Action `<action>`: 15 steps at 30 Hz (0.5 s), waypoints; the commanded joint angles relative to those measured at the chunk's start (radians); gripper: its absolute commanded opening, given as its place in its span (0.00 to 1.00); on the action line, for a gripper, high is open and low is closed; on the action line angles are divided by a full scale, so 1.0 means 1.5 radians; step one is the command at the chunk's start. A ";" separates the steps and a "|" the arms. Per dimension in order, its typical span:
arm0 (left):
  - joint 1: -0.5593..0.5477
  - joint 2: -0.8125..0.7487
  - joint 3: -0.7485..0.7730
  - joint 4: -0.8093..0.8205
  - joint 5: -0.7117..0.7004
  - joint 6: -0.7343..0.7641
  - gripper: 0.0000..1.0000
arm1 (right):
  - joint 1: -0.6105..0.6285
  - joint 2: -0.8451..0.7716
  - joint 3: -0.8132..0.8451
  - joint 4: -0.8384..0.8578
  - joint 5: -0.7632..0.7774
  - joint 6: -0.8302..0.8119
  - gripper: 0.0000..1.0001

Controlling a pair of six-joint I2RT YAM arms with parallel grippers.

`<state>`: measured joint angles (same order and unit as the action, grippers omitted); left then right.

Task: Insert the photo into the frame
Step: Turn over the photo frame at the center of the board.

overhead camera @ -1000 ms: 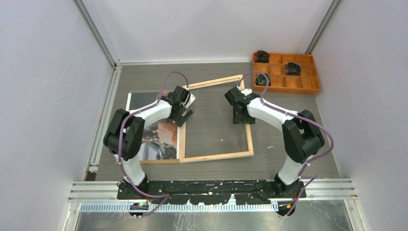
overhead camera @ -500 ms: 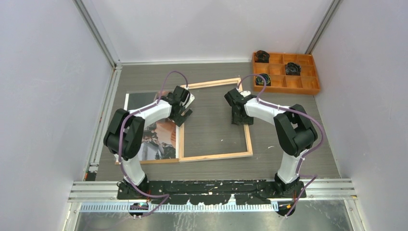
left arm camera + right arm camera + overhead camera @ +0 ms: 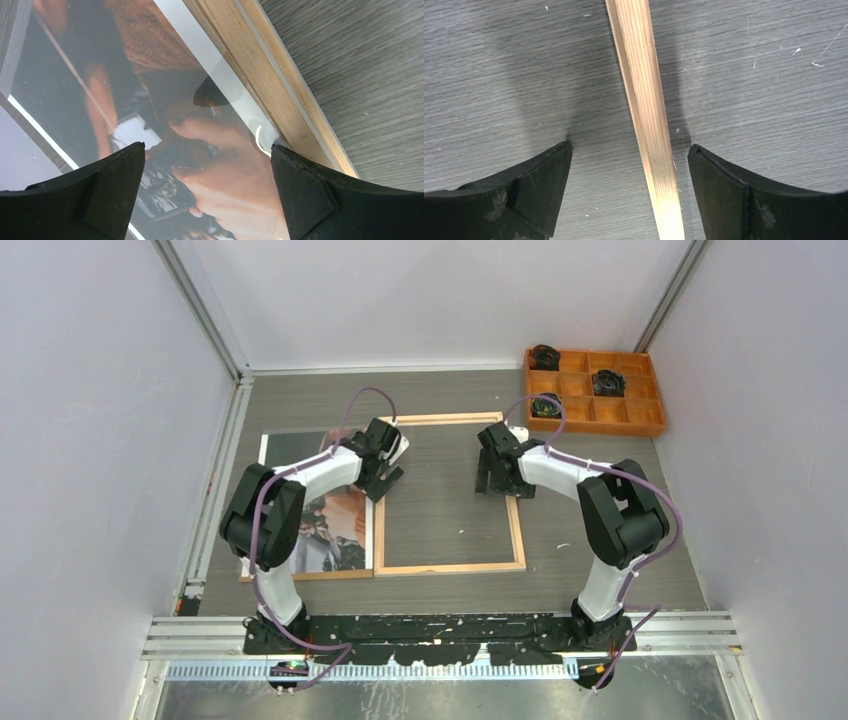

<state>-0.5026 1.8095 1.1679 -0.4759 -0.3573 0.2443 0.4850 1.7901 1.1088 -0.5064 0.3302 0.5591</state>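
The frame (image 3: 450, 567) lies flat on the grey table (image 3: 450, 500), bare wood side up, its near rail closest to the arm bases. Just left of it lies the photo (image 3: 335, 525), picture side up. Its right edge runs along the frame's left rail, and a strip of brown board (image 3: 300, 576) shows at its near edge. The photo is outside the frame.

Further in, the left gripper (image 3: 383, 478) hangs over the line where photo and left rail meet. Its 2 fingers (image 3: 100, 200) stand wide apart. The wrist camera shows only the print and the rail below the gap, and the fingers grip nothing.

Across the frame, the right gripper (image 3: 497, 480) is over the right rail. Its jaws are also spread, and the wooden rail passes between them with bare table showing on both sides, so neither finger touches it.

Farthest back, at the right, sits an orange compartment tray (image 3: 640, 425) with small dark items in 3 of its cells.
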 commanded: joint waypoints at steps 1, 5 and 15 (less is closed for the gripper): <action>-0.019 0.034 0.015 0.004 0.009 -0.016 1.00 | -0.021 -0.050 -0.013 -0.014 -0.036 0.011 0.90; -0.033 0.045 0.042 0.000 0.001 -0.012 1.00 | -0.038 -0.083 -0.018 -0.027 -0.045 0.017 0.90; -0.038 0.037 0.088 -0.048 0.012 -0.002 1.00 | -0.046 -0.132 -0.031 -0.047 -0.039 0.041 0.89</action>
<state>-0.5636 1.8866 1.2606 -0.4927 -0.3817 0.2443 0.4149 1.6627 1.0389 -0.5587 0.2638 0.5896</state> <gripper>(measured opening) 0.996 0.889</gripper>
